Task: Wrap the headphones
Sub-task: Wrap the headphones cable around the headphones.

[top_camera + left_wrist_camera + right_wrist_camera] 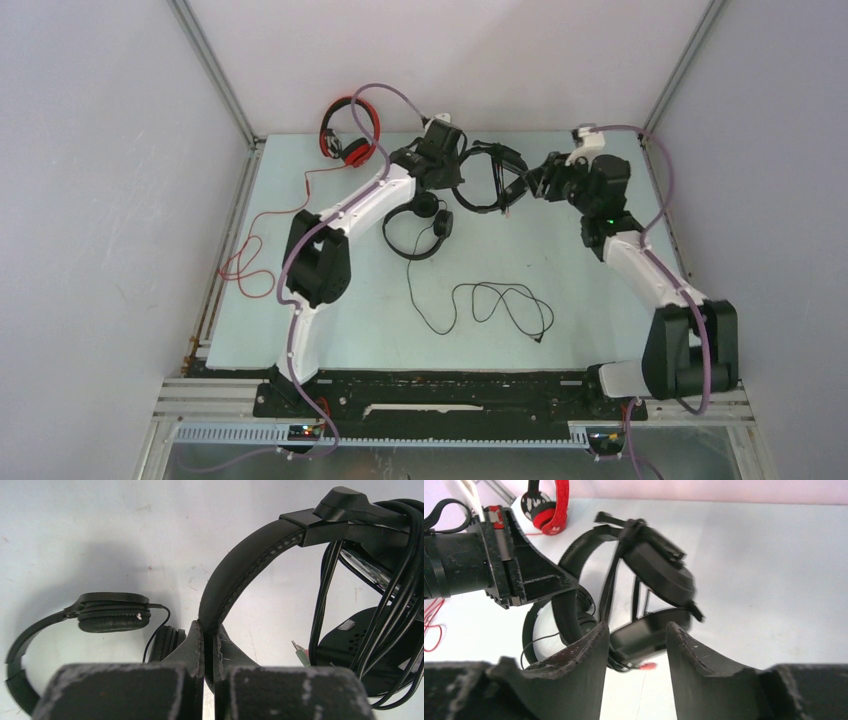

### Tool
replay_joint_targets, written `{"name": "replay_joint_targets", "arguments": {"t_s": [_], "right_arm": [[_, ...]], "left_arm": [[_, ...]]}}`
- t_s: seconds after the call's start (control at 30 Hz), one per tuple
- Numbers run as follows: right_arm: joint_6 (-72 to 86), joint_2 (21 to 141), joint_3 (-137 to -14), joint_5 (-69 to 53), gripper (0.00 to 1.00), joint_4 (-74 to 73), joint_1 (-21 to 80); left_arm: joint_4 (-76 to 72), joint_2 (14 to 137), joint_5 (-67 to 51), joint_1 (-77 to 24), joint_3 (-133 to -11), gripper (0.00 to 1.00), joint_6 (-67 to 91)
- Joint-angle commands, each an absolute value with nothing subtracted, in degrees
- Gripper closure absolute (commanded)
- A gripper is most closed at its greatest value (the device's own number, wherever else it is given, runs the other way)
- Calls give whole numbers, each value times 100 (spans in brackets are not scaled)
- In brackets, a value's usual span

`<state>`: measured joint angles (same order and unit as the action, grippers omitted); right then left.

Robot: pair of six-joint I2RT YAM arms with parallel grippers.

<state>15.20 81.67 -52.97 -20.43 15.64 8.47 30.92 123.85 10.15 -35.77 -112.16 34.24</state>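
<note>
My left gripper (207, 625) is shut on the padded headband (240, 565) of a black headset (487, 178) and holds it above the table, its black cable (395, 595) wound in loops around the earcups. The cable's plugs (300, 652) hang free. My right gripper (636, 630) stands open just right of this headset, whose lower earcup (649, 635) lies just beyond the fingertips; nothing is gripped. A second black headset (420, 225) lies flat on the table, its thin cable (500, 305) trailing loose toward the front. The red headphones (350, 135) lie at the back left.
The red cable (250, 255) runs along the table's left edge in loose loops. White walls with metal frame posts (215, 70) close in the table on three sides. In the right wrist view, the left gripper (524, 575) reaches in from the left.
</note>
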Motion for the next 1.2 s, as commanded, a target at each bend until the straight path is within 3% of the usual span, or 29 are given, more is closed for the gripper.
{"name": "replay_joint_targets", "arguments": {"t_s": [0.0, 0.07, 0.27, 0.47, 0.83, 1.17], "right_arm": [[1855, 7339, -5585, -2149, 48, 923, 578], [2663, 7126, -5685, -2080, 37, 379, 442], [4936, 7062, -5676, -2995, 29, -696, 343], [6123, 6883, -5143, -3362, 24, 149, 596], [6116, 7177, -5089, -2226, 21, 166, 1293], [5887, 7391, -5089, -1809, 25, 148, 1369]], "left_arm": [[2976, 11528, 1285, -3598, -11408, 100, 3229], [2946, 11465, 1414, -3624, -11426, 100, 3057], [2478, 11173, 1733, -3807, -11197, 100, 2407], [2344, 11057, 1921, -3983, -11052, 100, 2224], [2427, 11041, 1845, -4121, -11028, 100, 2183], [2447, 10967, 1727, -4189, -10879, 100, 2273]]}}
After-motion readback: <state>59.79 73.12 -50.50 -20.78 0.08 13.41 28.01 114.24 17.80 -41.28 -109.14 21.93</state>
